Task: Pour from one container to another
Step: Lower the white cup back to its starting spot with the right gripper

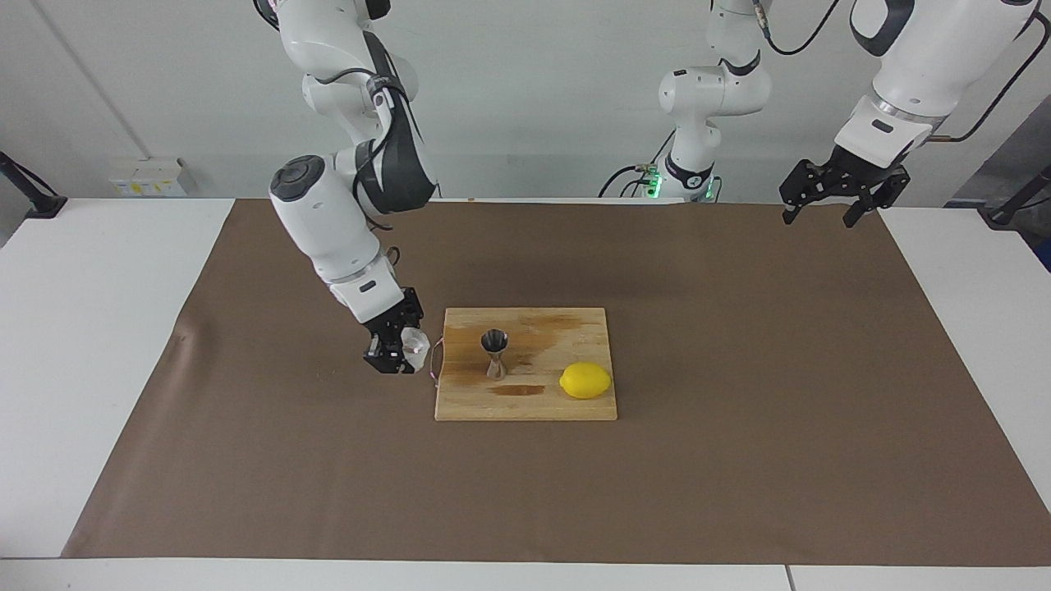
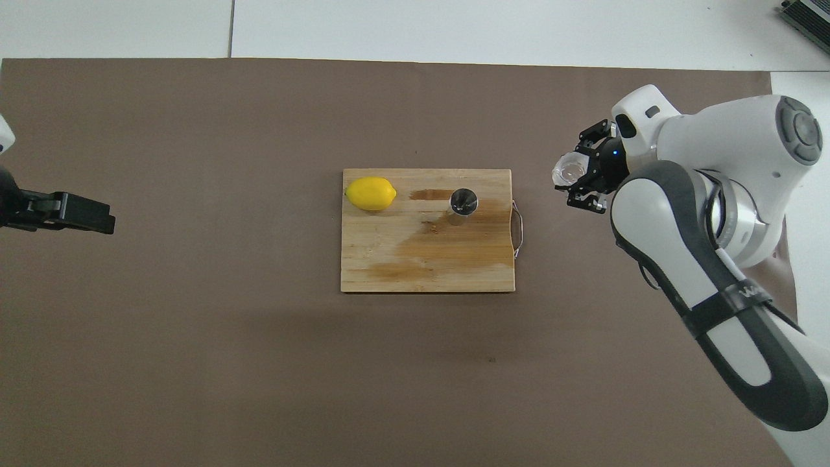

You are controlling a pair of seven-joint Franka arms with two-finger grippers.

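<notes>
We see the right gripper (image 1: 404,349) clamped on the glass cup (image 1: 415,345), low over the brown mat (image 1: 739,410) just beside the cutting board (image 1: 525,402), at its handle end. The jigger (image 1: 494,353) stands upright on the board beside the lemon (image 1: 585,380). The left gripper (image 1: 836,197) waits aloft, fingers spread.

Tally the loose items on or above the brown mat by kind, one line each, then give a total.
Glass cup: 1, in the right gripper beside the board
Metal jigger: 1, upright on the board
Lemon: 1, on the board
Wooden cutting board: 1
Total: 4
</notes>
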